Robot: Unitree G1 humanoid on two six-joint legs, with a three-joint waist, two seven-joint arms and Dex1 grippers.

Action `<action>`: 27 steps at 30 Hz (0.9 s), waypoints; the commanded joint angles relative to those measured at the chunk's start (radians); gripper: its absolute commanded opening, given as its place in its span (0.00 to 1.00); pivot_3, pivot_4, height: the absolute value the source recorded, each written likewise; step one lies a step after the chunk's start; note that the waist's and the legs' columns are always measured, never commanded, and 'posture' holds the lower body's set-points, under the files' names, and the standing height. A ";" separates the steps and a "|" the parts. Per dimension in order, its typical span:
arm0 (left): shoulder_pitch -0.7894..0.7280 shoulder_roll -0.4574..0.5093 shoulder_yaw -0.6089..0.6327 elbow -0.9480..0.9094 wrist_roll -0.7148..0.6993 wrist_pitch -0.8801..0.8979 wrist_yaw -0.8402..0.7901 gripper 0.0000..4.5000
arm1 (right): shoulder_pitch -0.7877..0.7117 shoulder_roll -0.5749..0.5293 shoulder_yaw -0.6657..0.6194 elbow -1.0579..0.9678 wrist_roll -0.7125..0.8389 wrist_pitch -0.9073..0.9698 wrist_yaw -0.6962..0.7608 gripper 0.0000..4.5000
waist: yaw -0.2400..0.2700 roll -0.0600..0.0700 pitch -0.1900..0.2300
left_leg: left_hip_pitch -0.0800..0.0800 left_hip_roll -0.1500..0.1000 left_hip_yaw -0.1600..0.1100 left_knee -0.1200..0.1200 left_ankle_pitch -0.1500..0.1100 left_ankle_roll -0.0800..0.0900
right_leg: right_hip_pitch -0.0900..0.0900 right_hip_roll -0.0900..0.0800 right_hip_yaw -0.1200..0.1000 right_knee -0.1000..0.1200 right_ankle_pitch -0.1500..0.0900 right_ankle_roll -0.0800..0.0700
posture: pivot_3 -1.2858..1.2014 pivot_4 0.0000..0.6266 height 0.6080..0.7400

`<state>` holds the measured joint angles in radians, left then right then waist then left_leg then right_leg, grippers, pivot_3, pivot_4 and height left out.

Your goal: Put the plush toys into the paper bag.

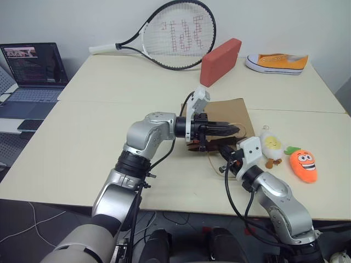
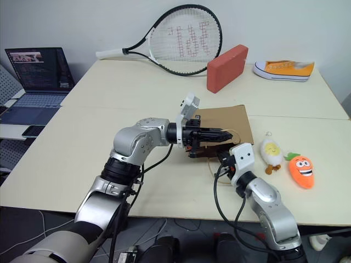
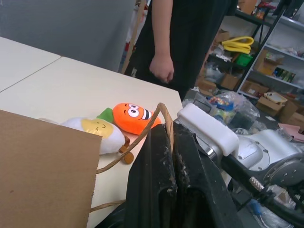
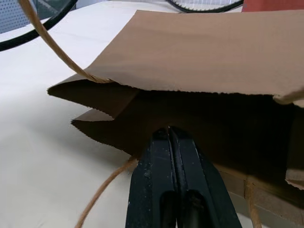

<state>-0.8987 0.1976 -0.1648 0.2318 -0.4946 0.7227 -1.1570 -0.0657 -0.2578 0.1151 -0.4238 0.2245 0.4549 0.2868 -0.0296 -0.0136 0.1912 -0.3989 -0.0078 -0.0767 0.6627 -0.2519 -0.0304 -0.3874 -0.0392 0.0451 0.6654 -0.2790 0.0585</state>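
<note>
Standing person [image 3: 166,47] past egg toy [image 3: 97,130], both hands [image 1: 233,130] [image 4: 170,135] clenched at bag mouth [image 4: 199,118].

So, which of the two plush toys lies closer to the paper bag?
The white egg toy. It lies just beside the bag, while the orange carrot lies on the egg's far side, nearer the table edge.

The right hand [image 4: 171,135], its fingers pressed together, points into the open mouth of the paper bag [image 4: 209,57] lying on the table [image 4: 42,156].
</note>
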 commanded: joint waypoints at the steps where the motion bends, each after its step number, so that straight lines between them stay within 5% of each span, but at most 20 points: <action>1: -0.030 -0.008 0.039 -0.044 -0.054 0.043 0.019 0.00 | -0.030 0.030 -0.003 0.046 -0.054 -0.064 -0.048 0.01 | 0.000 0.000 0.000 | 0.000 0.000 0.000 0.000 0.000 0.000 | 0.000 0.000 0.000 0.000 0.000 0.000 | 0.52 0.24 1.00; 13: -0.059 0.030 0.079 -0.056 -0.125 0.148 0.034 0.00 | -0.122 0.212 0.031 0.342 -0.205 -0.243 -0.206 0.01 | -0.003 0.000 0.000 | 0.000 0.000 0.000 -0.001 0.001 -0.002 | -0.001 0.000 0.000 0.002 0.000 -0.001 | 0.52 0.24 1.00; 27: -0.287 0.055 0.217 0.050 -0.079 -0.041 0.173 0.00 | -0.092 0.223 0.035 0.396 -0.221 -0.170 -0.188 0.01 | -0.002 0.000 0.000 | 0.001 0.000 0.000 -0.001 0.001 -0.003 | -0.001 0.000 0.000 0.003 0.001 -0.001 | 0.52 0.24 1.00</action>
<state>-1.1490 0.2438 0.0366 0.2976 -0.5844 0.7262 -0.9912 -0.1769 -0.0357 0.1468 -0.0356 0.0045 0.2597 0.0909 -0.0313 -0.0135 0.1909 -0.3981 -0.0077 -0.0766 0.6620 -0.2505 -0.0330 -0.3881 -0.0388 0.0451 0.6680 -0.2783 0.0573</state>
